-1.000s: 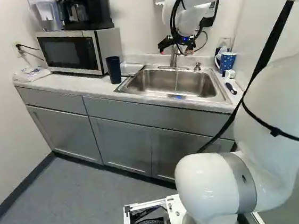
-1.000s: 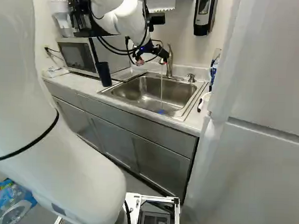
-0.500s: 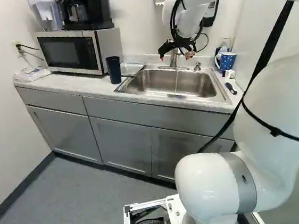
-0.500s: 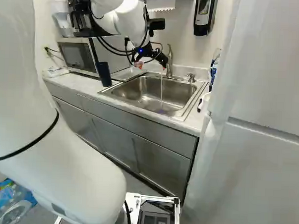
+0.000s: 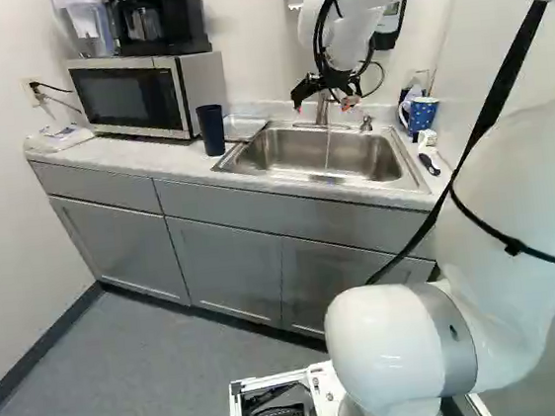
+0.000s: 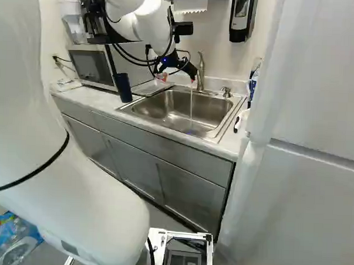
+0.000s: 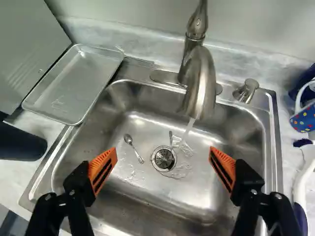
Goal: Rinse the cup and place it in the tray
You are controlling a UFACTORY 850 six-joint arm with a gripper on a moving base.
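Note:
My gripper [image 5: 323,105] hangs above the sink [image 5: 397,162] in front of the faucet [image 6: 201,69]. In the wrist view the gripper [image 7: 163,153] is open over the basin, nothing between its orange pads. Water runs from the faucet [image 7: 199,83] near the drain [image 7: 164,158]. The dark blue cup [image 5: 212,130] stands upright on the counter between microwave and sink; in the wrist view part of this cup [image 7: 19,142] shows beside the tray. The shallow metal tray [image 7: 74,83] lies beside the sink, against the microwave side, its visible surface bare.
A spoon [image 7: 133,146] lies in the basin, another utensil [image 7: 171,140] at the drain. The soap pump [image 7: 246,91] stands beside the faucet. A dotted blue mug [image 5: 419,114] and a white-and-blue brush [image 7: 302,177] are on the counter's other side. The microwave [image 5: 137,96] borders the tray.
My gripper has dipped and tilted slightly over the sink, its fingertips now lower in the left base view. It has stayed open. The cup and base have not moved.

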